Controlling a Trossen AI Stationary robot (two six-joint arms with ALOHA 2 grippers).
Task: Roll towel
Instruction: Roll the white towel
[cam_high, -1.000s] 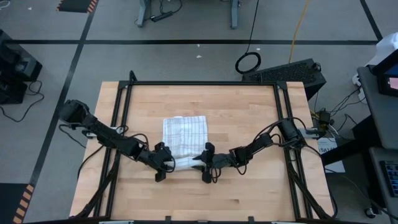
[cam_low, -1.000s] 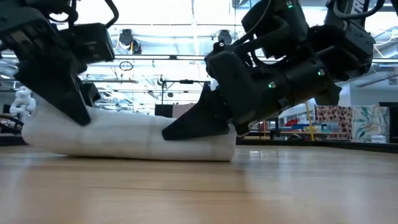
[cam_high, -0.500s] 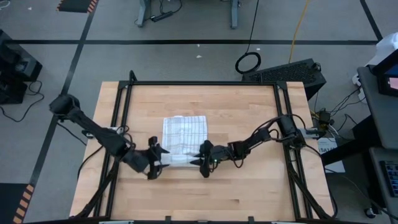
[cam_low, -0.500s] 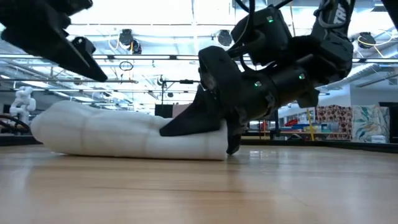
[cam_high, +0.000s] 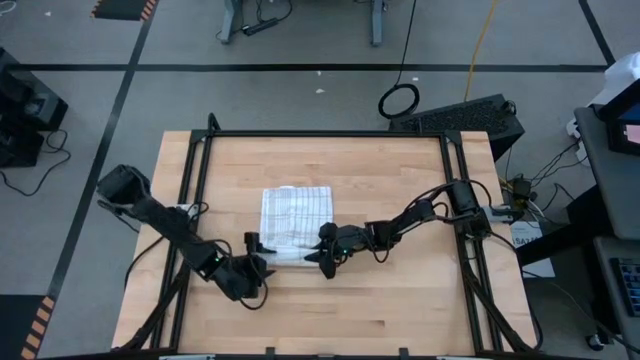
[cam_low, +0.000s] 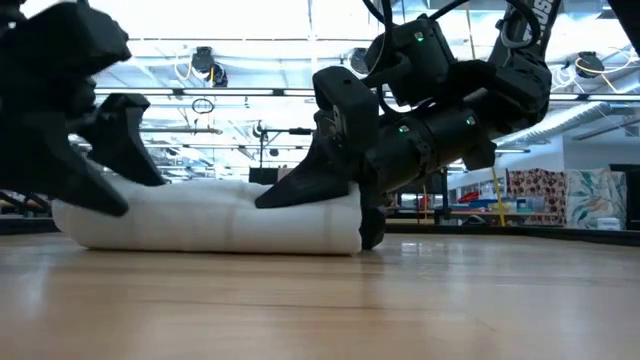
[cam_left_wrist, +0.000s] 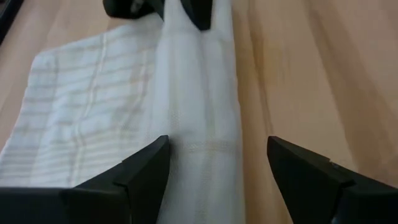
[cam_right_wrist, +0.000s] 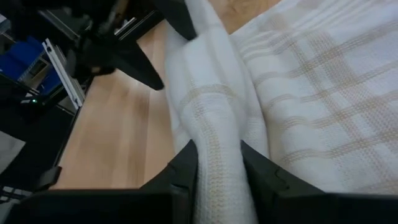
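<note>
White towel (cam_high: 296, 218) with thin grey lines crossing in squares, in the middle of the high view. Pale tan-looking stripes on the same towel up close in the wrist views. Plain white on its rolled edge in the low view. Light brown wood desk (cam_high: 400, 160) with faint long grain lines and a black frame around it. Black left claw (cam_high: 258, 254) at lower left of the towel. Black right claw (cam_high: 326, 253) at the towel's lower right, tiny green lights on it in the low view. Grey floor (cam_high: 300, 40) with black lines along the top.
</note>
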